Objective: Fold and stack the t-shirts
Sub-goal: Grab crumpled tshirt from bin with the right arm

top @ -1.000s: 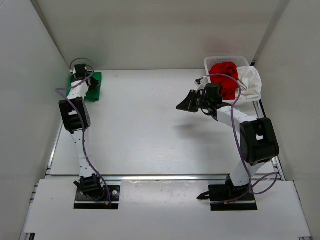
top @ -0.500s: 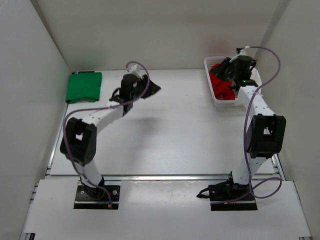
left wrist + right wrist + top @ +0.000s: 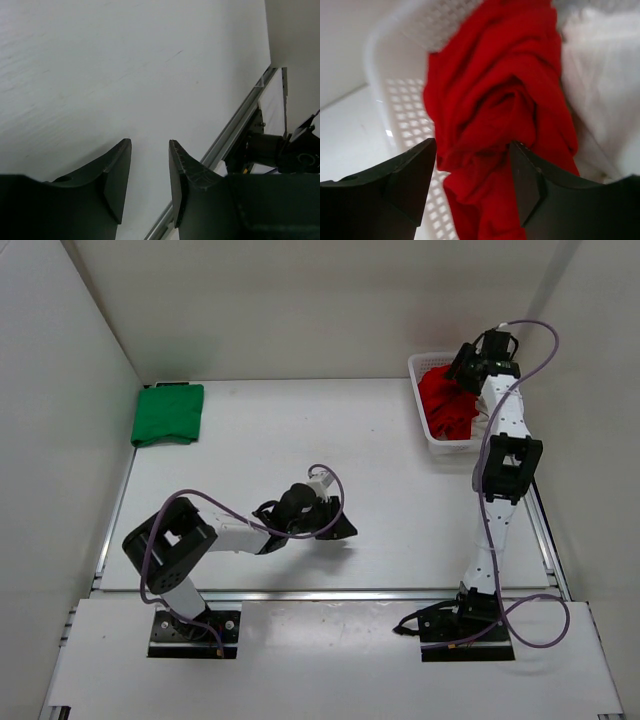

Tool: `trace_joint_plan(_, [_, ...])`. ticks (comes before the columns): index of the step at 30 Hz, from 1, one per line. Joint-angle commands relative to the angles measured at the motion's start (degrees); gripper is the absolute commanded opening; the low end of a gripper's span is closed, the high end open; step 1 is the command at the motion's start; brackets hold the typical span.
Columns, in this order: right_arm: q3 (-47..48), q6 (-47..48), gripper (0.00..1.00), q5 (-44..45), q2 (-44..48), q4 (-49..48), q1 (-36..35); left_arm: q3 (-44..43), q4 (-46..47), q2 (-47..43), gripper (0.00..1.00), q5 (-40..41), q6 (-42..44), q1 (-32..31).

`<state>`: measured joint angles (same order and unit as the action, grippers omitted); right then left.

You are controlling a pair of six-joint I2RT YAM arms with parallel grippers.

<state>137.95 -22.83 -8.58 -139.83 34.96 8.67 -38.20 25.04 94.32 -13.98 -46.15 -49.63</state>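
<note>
Green t-shirt (image 3: pixel 168 413) folded flat in the worktop's (image 3: pixel 300 440) far-left corner, red t-shirt (image 3: pixel 495 100) bunched lengthwise along the basket (image 3: pixel 440 447), white t-shirt (image 3: pixel 600 75) beside it, right fingers (image 3: pixel 410 170) spread wide over the red cloth, left fingers (image 3: pixel 117 175) parted, holding nothing, above the worktop.

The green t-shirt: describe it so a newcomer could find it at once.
On the white table, look to the far left corner by the wall. The green t-shirt lies there folded flat and alone, whereas the red t-shirt sits crumpled in the basket at far right.
</note>
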Motion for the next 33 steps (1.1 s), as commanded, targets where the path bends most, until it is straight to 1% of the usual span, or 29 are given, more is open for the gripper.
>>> trace_joint_plan(1, [2.1, 1.3, 0.58, 2.9, -0.6, 4.1, -1.1, 2.9, 4.7, -3.6, 0.47, -1.8, -0.3, 1.6])
trace_joint_plan(4, [3.2, 2.9, 0.56, 4.7, -1.9, 4.0, -2.0, 5.1, 4.5, -5.5, 0.47, -1.0, 0.0, 3.2])
trace_joint_plan(5, [3.6, 2.4, 0.51, 4.8, -2.6, 4.0, -2.0, 5.6, 5.0, -5.5, 0.47, -0.9, -0.1, 3.6])
trace_joint_plan(6, [4.2, 2.6, 0.36, 4.9, -3.2, 3.4, -1.9, 6.1, 5.0, -5.7, 0.47, -1.0, -0.2, 4.3])
trace_joint_plan(7, [4.5, 2.6, 0.31, 3.1, -3.4, 3.1, -2.2, 6.1, 4.8, -5.7, 0.47, -1.2, -0.3, 4.5])
trace_joint_plan(8, [4.8, 2.4, 0.19, 2.6, -3.7, 3.3, -2.2, 5.7, 4.7, -5.7, 0.47, -1.5, -0.1, 4.7])
trace_joint_plan(9, [6.1, 2.4, 0.03, 2.5, -3.7, 3.4, -2.2, 5.5, 4.4, -5.6, 0.46, -2.0, 0.2, 4.9])
trace_joint_plan(10, [7.4, 3.0, 0.00, 2.5, -3.3, 3.9, -2.3, 5.5, 4.5, -5.6, 0.46, -1.5, 0.1, 4.9])
trace_joint_plan(13, [8.8, 3.9, 0.00, 4.4, 0.2, 3.2, -3.7, 5.0, 4.8, -4.4, 0.47, -1.8, 0.0, 4.5])
trace_joint_plan(17, [9.4, 3.8, 0.00, 3.6, 6.8, 2.6, -3.8, 4.7, 5.5, -4.1, 0.47, -2.5, -0.6, 4.4])
trace_joint_plan(20, [11.0, 3.8, 0.00, 1.4, 13.5, 3.7, -4.0, 5.5, 5.7, -5.8, 0.47, -2.4, -1.1, 5.2])
trace_joint_plan(22, [11.3, 3.8, 0.00, -0.6, 19.9, 4.2, -5.1, 5.2, 5.3, -6.9, 0.47, -2.4, -1.2, 6.0])
trace_joint_plan(25, [10.5, 4.2, 0.00, -5.7, 29.2, 1.3, -8.0, 5.1, 4.0, -8.9, 0.47, -2.8, -1.6, 9.3])
trace_joint_plan(27, [5.5, 5.4, 0.01, -6.7, 38.7, -2.7, -12.8, 5.1, 3.0, -11.3, 0.47, -3.0, -1.6, 11.5])
trace_joint_plan(28, [3.3, 5.9, 0.00, -7.2, 41.4, -6.5, -14.1, 5.3, 2.8, -12.7, 0.47, -3.2, -1.8, 13.4])
trace_joint_plan(30, [-9.0, 8.5, 0.00, -5.2, 53.4, -14.5, -18.8, 7.2, 2.2, -15.1, 0.48, -3.0, -2.4, 15.7])
trace_joint_plan(31, [-12.7, 9.5, 0.00, -1.4, 56.5, -20.2, -23.6, 7.8, 2.2, -16.9, 0.47, -3.2, -3.0, 17.6])
trace_joint_plan(32, [-19.8, 12.3, 0.00, 2.6, 61.5, -26.0, -28.7, 8.7, 2.0, -18.1, 0.48, -3.5, -3.4, 19.5])
trace_joint_plan(33, [-24.5, 15.2, 0.00, 4.1, 65.5, -28.5, -34.0, 10.1, 1.8, -19.0, 0.48, -4.0, -3.7, 20.4])
